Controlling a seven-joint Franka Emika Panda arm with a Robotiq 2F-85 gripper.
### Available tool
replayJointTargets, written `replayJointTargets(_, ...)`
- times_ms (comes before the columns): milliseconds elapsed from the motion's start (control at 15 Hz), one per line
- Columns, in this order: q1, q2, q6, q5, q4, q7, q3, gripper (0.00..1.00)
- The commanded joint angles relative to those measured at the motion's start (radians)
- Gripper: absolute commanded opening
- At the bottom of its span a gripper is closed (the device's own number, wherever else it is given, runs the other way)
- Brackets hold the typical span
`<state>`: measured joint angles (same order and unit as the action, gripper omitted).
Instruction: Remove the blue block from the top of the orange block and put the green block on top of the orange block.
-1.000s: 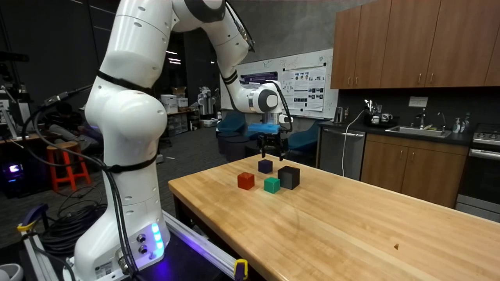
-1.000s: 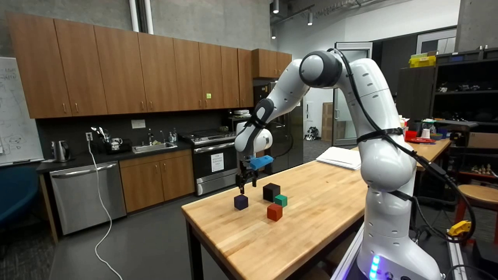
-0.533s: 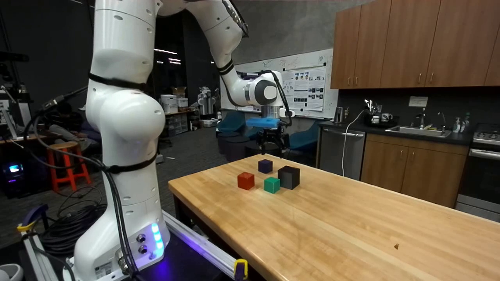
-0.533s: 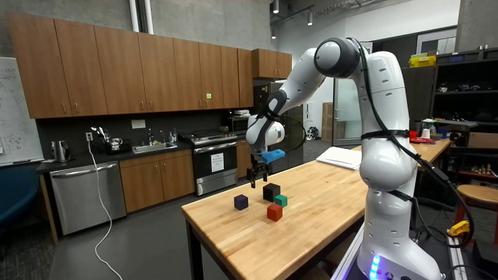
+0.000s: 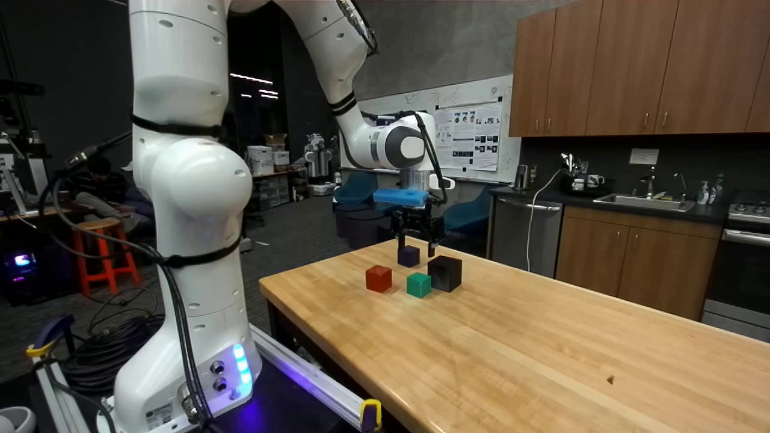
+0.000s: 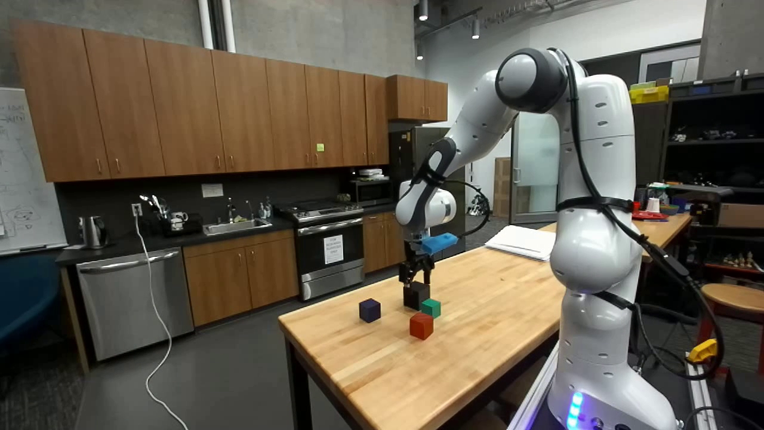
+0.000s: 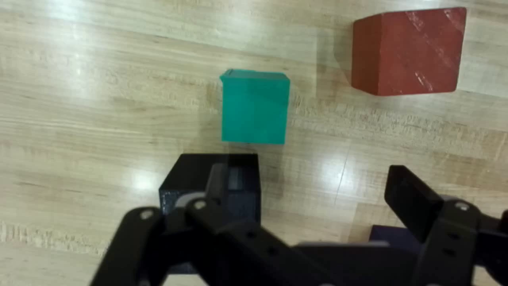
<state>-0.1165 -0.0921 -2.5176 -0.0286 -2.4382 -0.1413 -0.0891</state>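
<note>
Your gripper [image 7: 307, 175]: spread wide, holding nothing, presumably readied for the green block [image 7: 255, 110]. Green block: on the table [image 5: 511, 355], just beside the black cube [image 5: 445, 274]. Orange block [image 7: 421, 53]: top bare, likely your base. Blue block [image 6: 370, 310]: on the table, apart, likely to free that base.

hand [image 5: 416, 249] | shifted away from blue block [image 6: 369, 310] | closer to black cube [image 6: 417, 297] | slightly higher
</note>
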Motion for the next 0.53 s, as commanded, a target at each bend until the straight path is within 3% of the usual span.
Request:
replayJointTargets(0, -0.011, 0.035, -0.030, 0.004, -0.067, -0.028, -0.015, 1.00)
replayJointTargets(467, -0.024, -0.007, -0.062, -0.023, -0.077, -0.016, -0.047, 1.00)
